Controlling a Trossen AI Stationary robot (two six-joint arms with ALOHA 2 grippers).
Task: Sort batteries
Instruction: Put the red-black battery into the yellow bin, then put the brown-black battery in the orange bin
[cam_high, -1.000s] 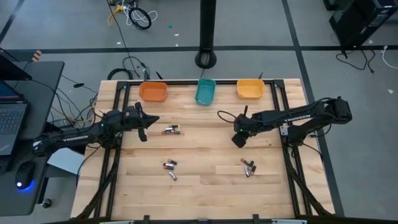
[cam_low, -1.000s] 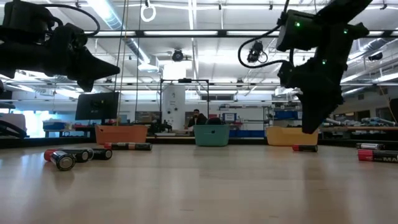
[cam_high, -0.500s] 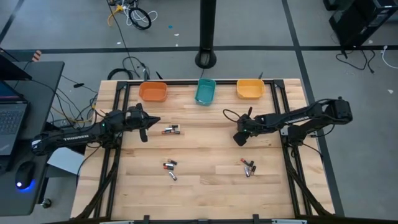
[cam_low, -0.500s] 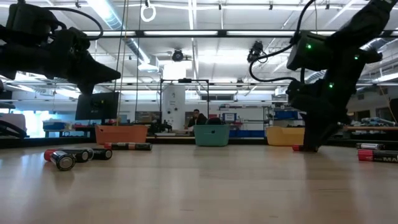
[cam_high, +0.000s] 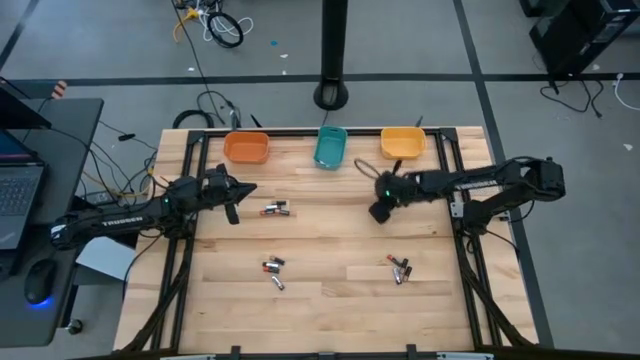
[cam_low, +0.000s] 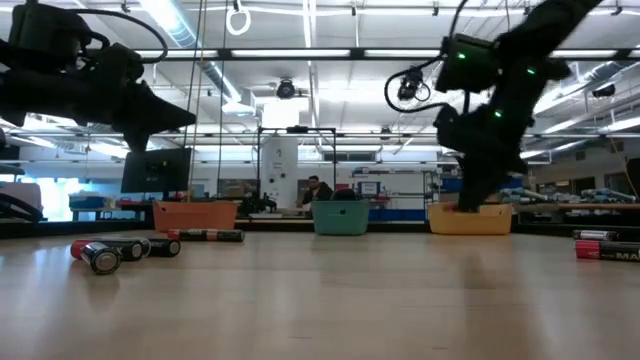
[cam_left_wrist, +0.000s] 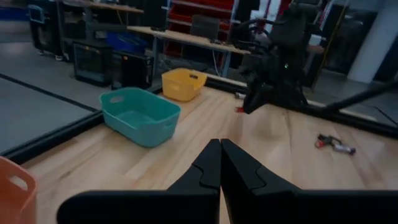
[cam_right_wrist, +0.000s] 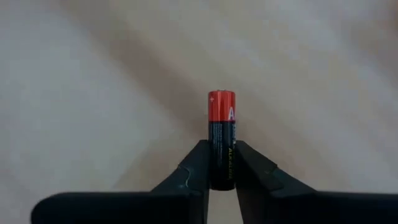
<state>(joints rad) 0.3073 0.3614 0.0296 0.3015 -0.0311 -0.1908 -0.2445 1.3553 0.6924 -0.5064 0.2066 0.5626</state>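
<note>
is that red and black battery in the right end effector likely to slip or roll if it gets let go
The battery looks like a smooth, rigid cylinder, so it would probably roll on the flat wooden table. The right end effector pinches only its lower part, so it might pivot or slip.

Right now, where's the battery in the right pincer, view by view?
High: hidden under the right pincer, below the yellow bin.
Low: not discernible; right pincer hangs before the yellow bin.
Left wrist: red tip below the far pincer.
Right wrist: black-and-red battery, centre.
Shared landmark: yellow bin.
</note>
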